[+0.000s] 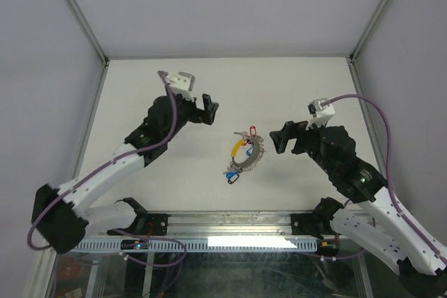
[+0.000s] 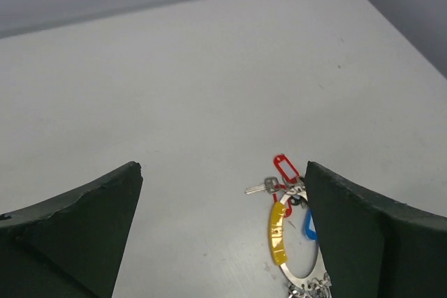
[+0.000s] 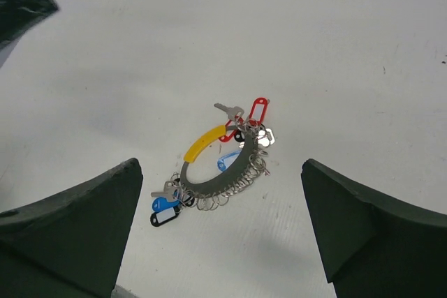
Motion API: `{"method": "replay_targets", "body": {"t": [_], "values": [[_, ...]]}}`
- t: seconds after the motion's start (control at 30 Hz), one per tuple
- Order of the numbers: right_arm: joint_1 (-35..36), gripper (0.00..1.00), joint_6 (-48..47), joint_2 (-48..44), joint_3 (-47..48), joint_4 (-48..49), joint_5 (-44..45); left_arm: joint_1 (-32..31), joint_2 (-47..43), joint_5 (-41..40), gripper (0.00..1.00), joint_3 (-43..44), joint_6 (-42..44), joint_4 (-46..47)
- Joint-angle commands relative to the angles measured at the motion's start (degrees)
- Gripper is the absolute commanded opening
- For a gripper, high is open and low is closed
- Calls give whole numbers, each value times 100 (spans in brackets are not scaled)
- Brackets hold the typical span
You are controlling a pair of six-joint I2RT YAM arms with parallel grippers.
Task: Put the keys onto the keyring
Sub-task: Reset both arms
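The keyring (image 1: 249, 156) lies flat on the white table between the arms, a silvery ring with a yellow taped arc (image 3: 208, 141) and many small loops. It also shows in the right wrist view (image 3: 241, 171) and the left wrist view (image 2: 297, 276). Keys with red tags (image 3: 257, 112) and a bare key (image 3: 229, 110) sit at its far end. Blue and black tagged keys (image 3: 164, 209) sit at its near end. One blue tag (image 3: 228, 161) lies inside the ring. My left gripper (image 1: 202, 109) is open, above and left of the ring. My right gripper (image 1: 277, 139) is open, just right of it.
Grey walls and metal frame posts (image 1: 80, 22) close the table on the left, back and right. A metal rail (image 1: 230, 225) runs along the near edge between the arm bases. Purple cables (image 1: 380, 120) trail from both wrists.
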Motion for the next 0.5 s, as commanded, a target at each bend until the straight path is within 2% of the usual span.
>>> {"method": "replay_targets", "body": {"t": [0.0, 0.1, 0.23, 0.47], "values": [[-8, 99, -153, -589, 193, -1, 102, -13, -1738, -1730, 99, -569, 102, -505], [-8, 99, -150, -1072, -44, 145, 315, -13, -2682, -2316, 99, -967, 154, -773], [-13, 99, -132, -1525, -431, 363, 451, -12, -3613, -2568, 99, -1611, 195, -901], [-13, 99, -166, -1529, -624, 493, 403, -13, -3714, -2927, 99, -1677, 113, -1055]]}}
